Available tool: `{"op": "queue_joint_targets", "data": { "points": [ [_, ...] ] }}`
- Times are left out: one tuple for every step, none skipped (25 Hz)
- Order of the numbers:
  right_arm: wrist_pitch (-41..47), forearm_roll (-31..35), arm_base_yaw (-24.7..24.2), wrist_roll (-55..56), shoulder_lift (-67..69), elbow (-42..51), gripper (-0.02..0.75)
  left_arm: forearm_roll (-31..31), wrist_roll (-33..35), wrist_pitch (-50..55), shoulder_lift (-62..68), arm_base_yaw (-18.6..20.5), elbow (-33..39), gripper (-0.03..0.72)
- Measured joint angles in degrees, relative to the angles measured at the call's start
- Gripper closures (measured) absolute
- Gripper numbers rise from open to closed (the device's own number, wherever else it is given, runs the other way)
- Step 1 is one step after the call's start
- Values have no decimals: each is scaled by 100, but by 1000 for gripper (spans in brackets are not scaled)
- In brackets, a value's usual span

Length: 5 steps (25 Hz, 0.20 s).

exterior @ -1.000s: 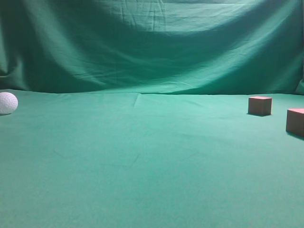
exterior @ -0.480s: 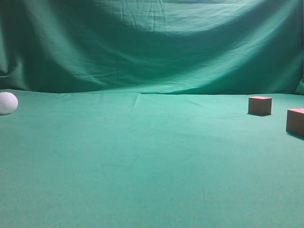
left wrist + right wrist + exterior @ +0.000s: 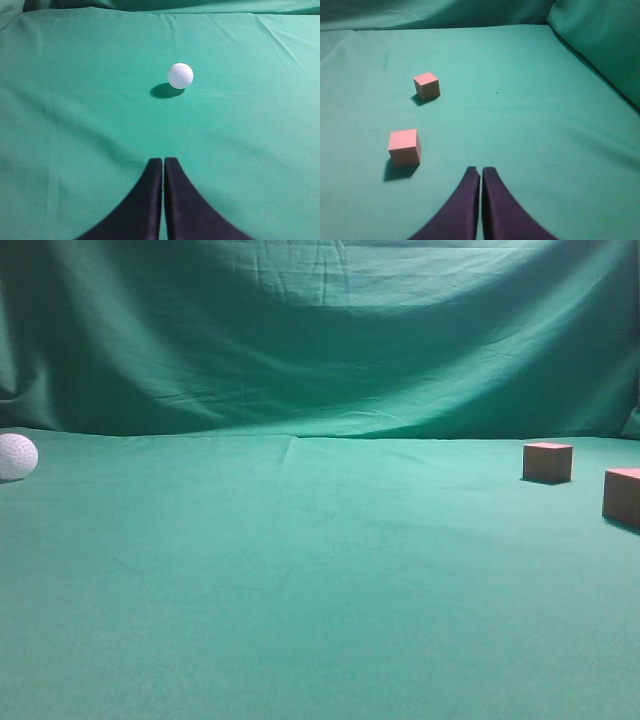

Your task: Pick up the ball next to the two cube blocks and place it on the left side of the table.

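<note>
The white dimpled ball point(image 3: 16, 457) rests on the green table point(image 3: 300, 570) at the far left edge of the exterior view. It also shows in the left wrist view point(image 3: 180, 76), well ahead of my left gripper point(image 3: 163, 160), which is shut and empty. The two reddish-brown cube blocks point(image 3: 547, 462) point(image 3: 622, 497) stand at the far right, apart from the ball. In the right wrist view they sit to the left, one far point(image 3: 426, 85) and one near point(image 3: 404, 146). My right gripper point(image 3: 480, 170) is shut and empty, right of the near cube. Neither gripper shows in the exterior view.
A green cloth backdrop point(image 3: 320, 340) hangs behind the table. Its folds rise at the right in the right wrist view point(image 3: 600, 40).
</note>
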Motion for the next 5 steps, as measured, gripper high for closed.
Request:
{"op": "queue_joint_targets", "data": {
  "points": [
    [0, 0, 0, 0, 0, 0, 738, 0, 0, 0, 0, 0, 0, 688],
    [0, 0, 0, 0, 0, 0, 738, 0, 0, 0, 0, 0, 0, 688],
    [0, 0, 0, 0, 0, 0, 738, 0, 0, 0, 0, 0, 0, 688],
    [0, 0, 0, -9, 0, 0, 738, 0, 0, 0, 0, 0, 0, 688],
    [0, 0, 0, -9, 0, 0, 738, 0, 0, 0, 0, 0, 0, 688]
  ]
}}
